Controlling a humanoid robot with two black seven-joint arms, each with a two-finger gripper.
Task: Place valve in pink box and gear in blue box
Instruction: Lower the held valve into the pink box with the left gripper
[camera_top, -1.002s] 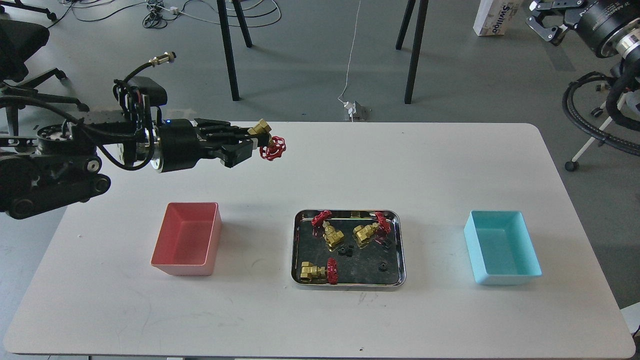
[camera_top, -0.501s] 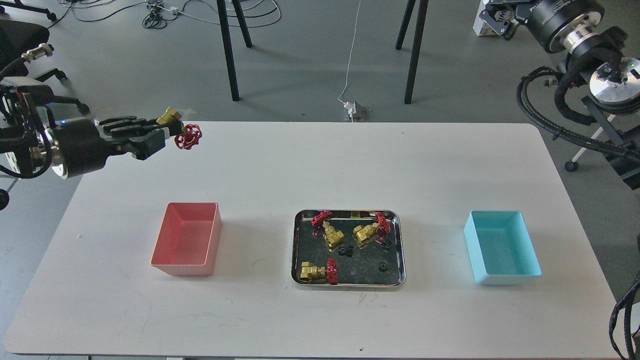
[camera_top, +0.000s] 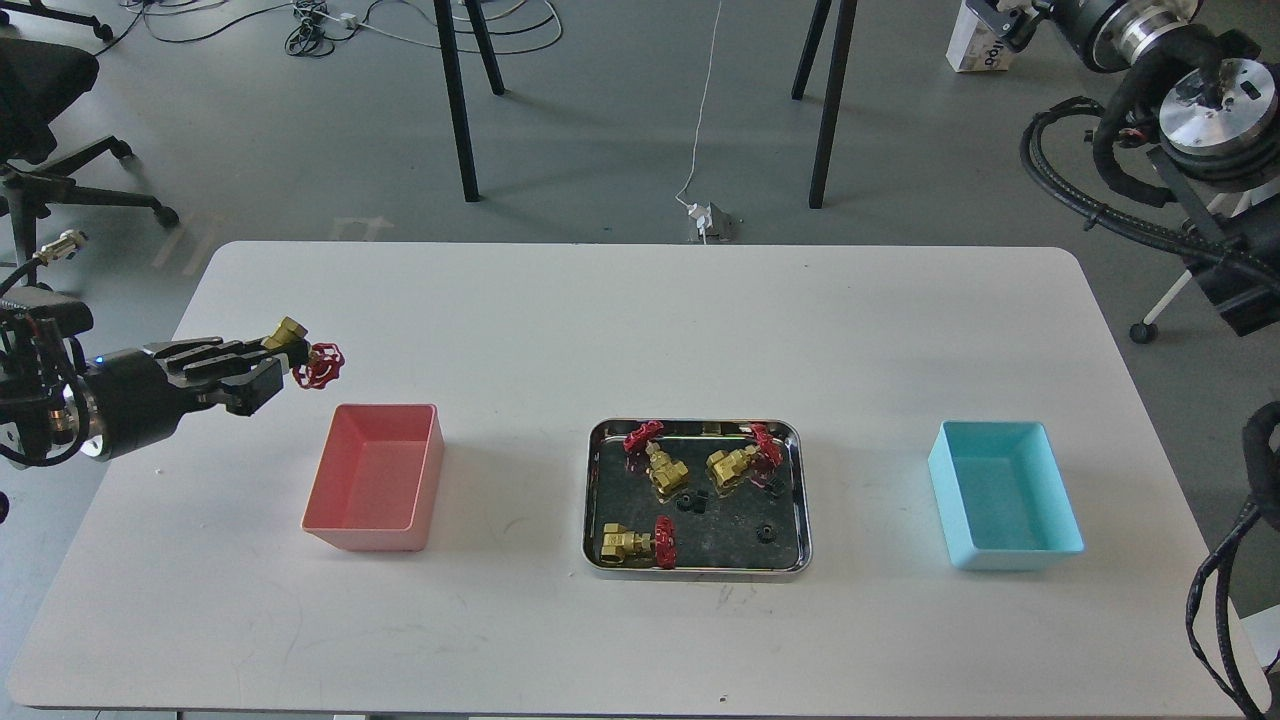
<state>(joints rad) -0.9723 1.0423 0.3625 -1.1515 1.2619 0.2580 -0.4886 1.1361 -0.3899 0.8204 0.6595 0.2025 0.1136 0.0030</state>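
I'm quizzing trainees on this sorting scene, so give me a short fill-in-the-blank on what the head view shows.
1. The left gripper holds a ____.
2. The pink box contains ____ parts.
3. The steel tray holds ____ valves.
4. The blue box sits to the tray's ____.

Missing words: valve; no; three; right
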